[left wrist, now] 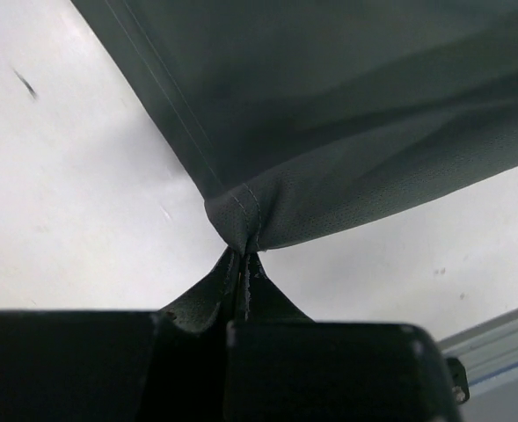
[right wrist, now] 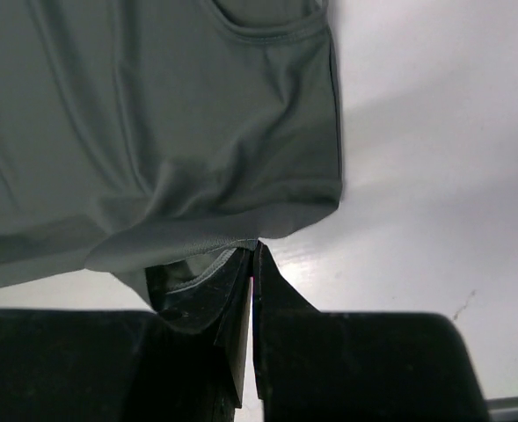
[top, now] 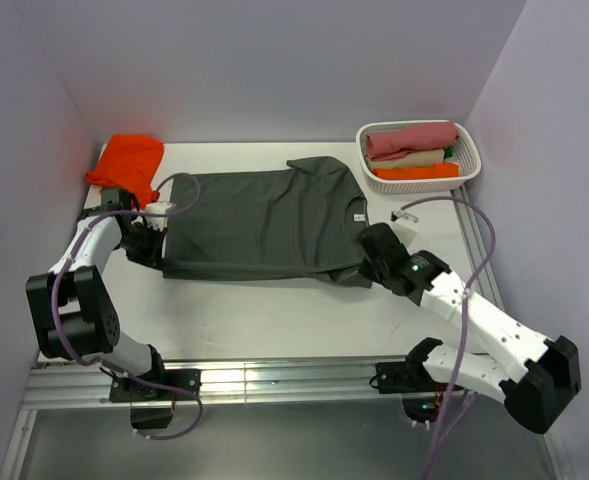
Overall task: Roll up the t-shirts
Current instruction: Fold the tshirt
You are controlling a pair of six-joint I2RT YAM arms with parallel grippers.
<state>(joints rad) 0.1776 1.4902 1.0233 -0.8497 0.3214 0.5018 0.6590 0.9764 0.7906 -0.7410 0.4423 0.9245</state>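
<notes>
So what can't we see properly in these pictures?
Top view: the left arm and right arm cover the near corners of the grey t-shirt.
Top view: neck label too small to read.
Top view: in the basket, top rolls hide anything underneath.
Wrist views: edges cut off all but one shirt corner each.
Top view: orange t-shirt bunched, shape unclear.

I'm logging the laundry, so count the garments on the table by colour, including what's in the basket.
Grey shirt: 1
Orange: 2, the orange shirt and the orange roll in the basket
Pink roll: 1
Cream roll: 1
Green piece: 1, only a sliver shows
Total: 6
</notes>
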